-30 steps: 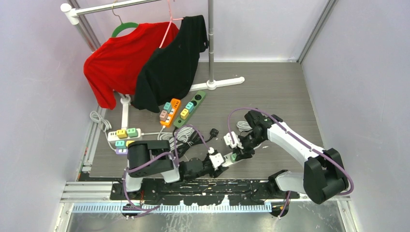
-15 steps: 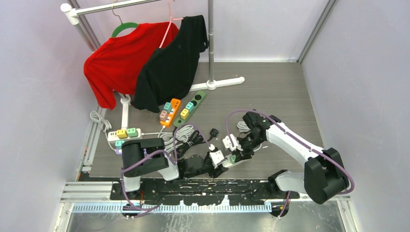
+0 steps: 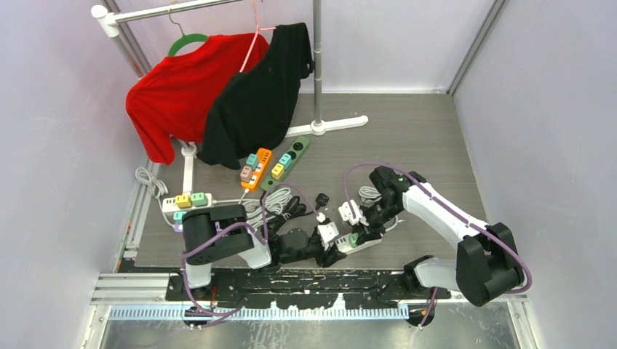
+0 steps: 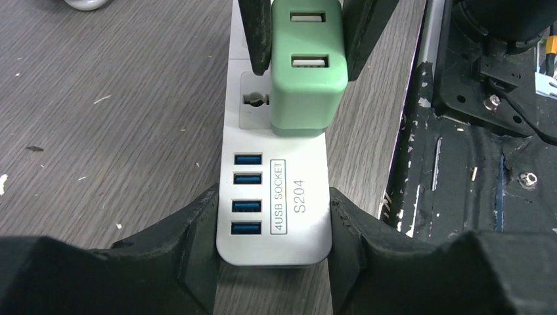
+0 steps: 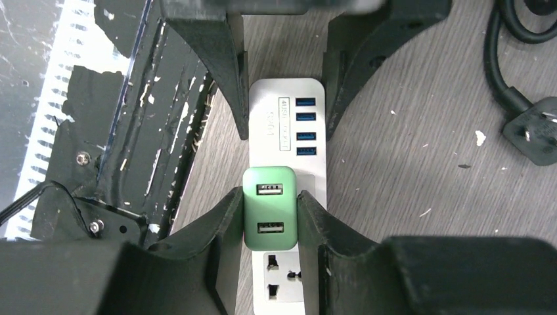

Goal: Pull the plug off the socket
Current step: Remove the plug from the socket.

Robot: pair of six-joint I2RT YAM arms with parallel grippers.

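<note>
A white socket strip [image 4: 309, 216] with blue USB ports lies on the wood floor by the near edge. My left gripper [image 4: 272, 230] is shut on its USB end, one finger on each long side. A green plug [image 5: 269, 207] with two USB slots stands seated on the strip, just past the USB ports. My right gripper [image 5: 270, 216] is shut on the plug, its pads pressed against both sides. From above, the strip [image 3: 364, 243] sits between the left gripper [image 3: 331, 249] and the right gripper [image 3: 361, 231].
The black base plate [image 4: 473, 164] runs right beside the strip. A black plug with its cable [image 5: 535, 134] lies close by. White arm parts sit near the right wrist. Other strips [image 3: 256, 169] and a clothes rack with shirts [image 3: 218, 102] stand further back.
The right gripper's fingers have closed a little tighter on the green plug. The strip and both grippers have shifted slightly right.
</note>
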